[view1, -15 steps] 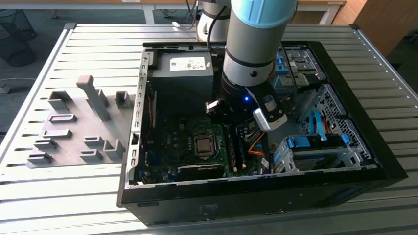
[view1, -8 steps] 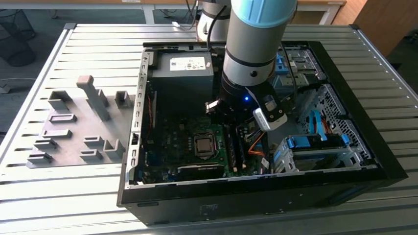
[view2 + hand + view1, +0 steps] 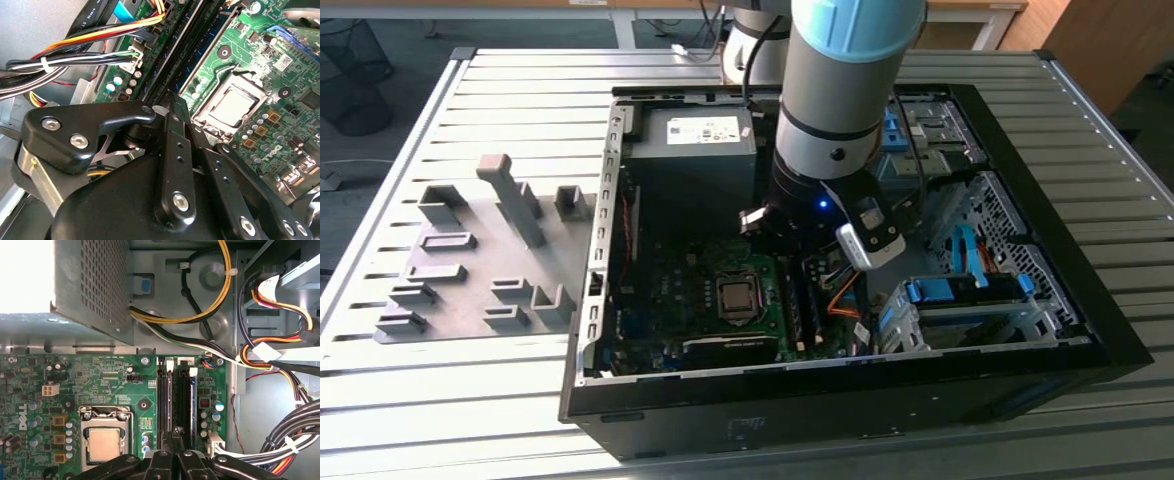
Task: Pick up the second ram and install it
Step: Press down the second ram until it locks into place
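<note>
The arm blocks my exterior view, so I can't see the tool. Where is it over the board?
Observer: In the first wrist view, the tool is over the black memory slots, beside the processor socket.
Operator: Open or shut?
Observer: Shut. In the second wrist view its fingers meet at the tip.
Operator: Anything crowding it?
Observer: A tied cable bundle runs on the slots' side away from the socket.

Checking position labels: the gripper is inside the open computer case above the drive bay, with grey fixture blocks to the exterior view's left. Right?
No. The first wrist view shows the gripper above the motherboard's memory slots, beside the CPU socket, not the drive bay. It is inside the computer case, and the grey fixture blocks lie to the exterior view's left.
</note>
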Robot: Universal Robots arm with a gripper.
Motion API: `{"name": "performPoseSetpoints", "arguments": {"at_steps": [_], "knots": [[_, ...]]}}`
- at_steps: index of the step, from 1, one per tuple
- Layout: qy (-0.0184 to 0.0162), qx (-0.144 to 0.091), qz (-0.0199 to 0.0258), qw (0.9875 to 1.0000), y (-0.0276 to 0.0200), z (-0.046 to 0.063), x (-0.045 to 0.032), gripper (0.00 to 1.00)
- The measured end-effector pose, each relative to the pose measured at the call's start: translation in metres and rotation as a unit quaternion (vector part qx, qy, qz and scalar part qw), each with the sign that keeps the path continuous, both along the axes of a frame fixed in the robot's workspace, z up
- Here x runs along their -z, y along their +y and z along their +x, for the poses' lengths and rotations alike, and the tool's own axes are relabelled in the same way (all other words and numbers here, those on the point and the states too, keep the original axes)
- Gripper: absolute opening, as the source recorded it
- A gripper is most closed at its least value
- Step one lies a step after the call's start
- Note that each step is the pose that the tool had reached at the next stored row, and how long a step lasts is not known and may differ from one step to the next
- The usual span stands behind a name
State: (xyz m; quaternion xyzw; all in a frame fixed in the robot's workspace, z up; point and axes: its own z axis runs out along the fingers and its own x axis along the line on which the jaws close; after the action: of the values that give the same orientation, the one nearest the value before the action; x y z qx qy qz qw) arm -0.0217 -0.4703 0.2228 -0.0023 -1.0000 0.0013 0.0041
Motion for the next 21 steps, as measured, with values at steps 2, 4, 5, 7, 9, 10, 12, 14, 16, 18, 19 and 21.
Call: {"name": "performPoseSetpoints", "arguments": {"at_steps": [2,4,5,7,9,10,12,14,16,18,19,21], "knots": [[0.0,0.0,-0.0001,1.0,0.0,0.0,0.0018,0.11],[0.0002,0.0,-0.0006,1.0,-0.0002,0.0,0.0031,0.11],[0.0002,0.0,-0.0006,1.0,-0.0002,0.0,0.004,0.11],[0.0001,0.0,-0.0003,1.0,-0.0001,0.0,0.0063,0.11],[0.0002,0.0,-0.0006,1.0,0.0,0.0,0.008,0.11],[0.0002,0.0,-0.0007,1.0,0.0,0.0,0.0085,0.11],[0.0003,0.0,-0.0008,1.0,-0.0002,0.0,0.0082,0.11],[-0.0002,0.0,0.0003,1.0,0.0001,0.0,0.006,0.11],[-0.0004,0.0,0.001,1.0,0.0003,0.0,0.0025,0.11],[0.0,0.0,0.0,1.0,0.0,0.0,-0.0026,0.11],[0.0,0.0,0.0001,1.0,0.0,0.0,-0.0047,0.11],[0.0,0.0,0.0,1.0,0.0,0.0,-0.0088,0.11]]}}
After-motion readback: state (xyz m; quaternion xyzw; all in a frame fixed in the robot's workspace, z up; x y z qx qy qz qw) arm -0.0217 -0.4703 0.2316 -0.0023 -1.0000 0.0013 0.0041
